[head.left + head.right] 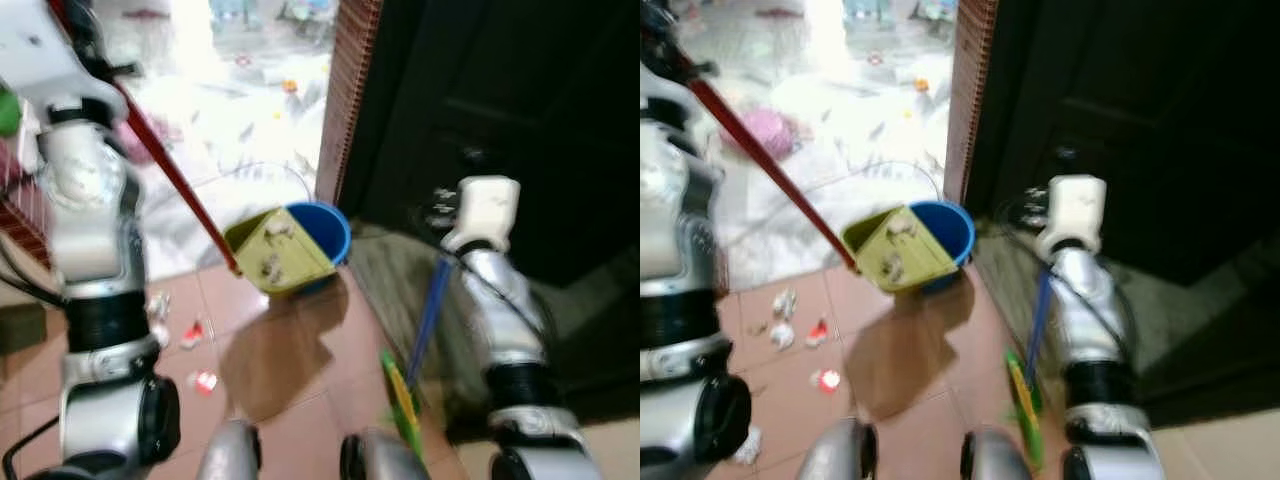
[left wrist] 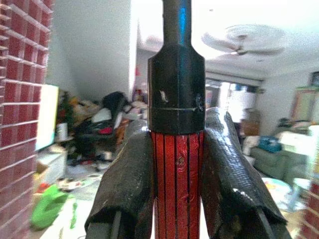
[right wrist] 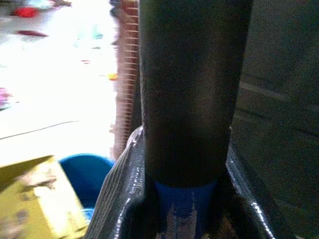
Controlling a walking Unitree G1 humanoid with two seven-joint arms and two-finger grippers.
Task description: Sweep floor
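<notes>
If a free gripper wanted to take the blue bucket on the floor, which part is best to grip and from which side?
Probably the blue bucket rim on its open right side, taken from above. The yellow dustpan, held on its red handle by the left gripper, tilts over the left of the mouth. The right gripper holds the blue broom handle.

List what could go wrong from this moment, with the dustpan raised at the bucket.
1. The yellow dustpan, on the red handle held by the left pincer, sits tilted at the rim of the blue bucket; debris may miss it.
2. Scraps lie near the robot's feet and could be stepped on.
3. The broom in the right pincer hangs close to the dark door.
</notes>
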